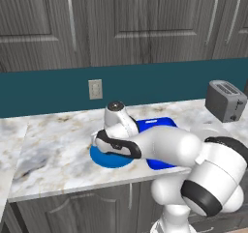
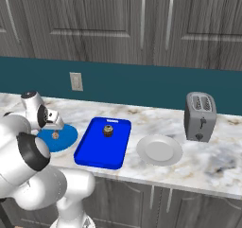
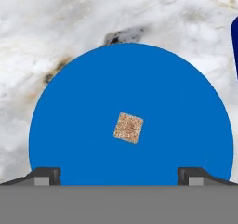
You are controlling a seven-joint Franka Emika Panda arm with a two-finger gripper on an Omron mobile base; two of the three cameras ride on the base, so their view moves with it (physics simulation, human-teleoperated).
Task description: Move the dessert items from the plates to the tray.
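Note:
A tan cube-shaped dessert item (image 3: 128, 128) lies in the middle of the round blue plate (image 3: 74, 102), also seen as a small lump (image 2: 55, 135) on that plate (image 2: 67, 138). My gripper (image 3: 119, 175) hangs straight above it, open, with its fingertips (image 3: 46, 175) well apart and nothing between them. The hand (image 2: 51, 120) hovers over the plate's middle. A darker brown dessert item (image 2: 108, 131) sits on the far part of the blue rectangular tray (image 2: 101, 151), just right of the round plate. A pale round plate (image 2: 159, 150) lies bare to the tray's right.
A grey toaster (image 2: 200, 110) stands at the back right of the marble counter (image 2: 208, 168). A wall socket (image 2: 75, 81) is on the teal backsplash. My white arm covers much of the round plate (image 1: 109, 160) and tray (image 1: 160, 123) in the left base view.

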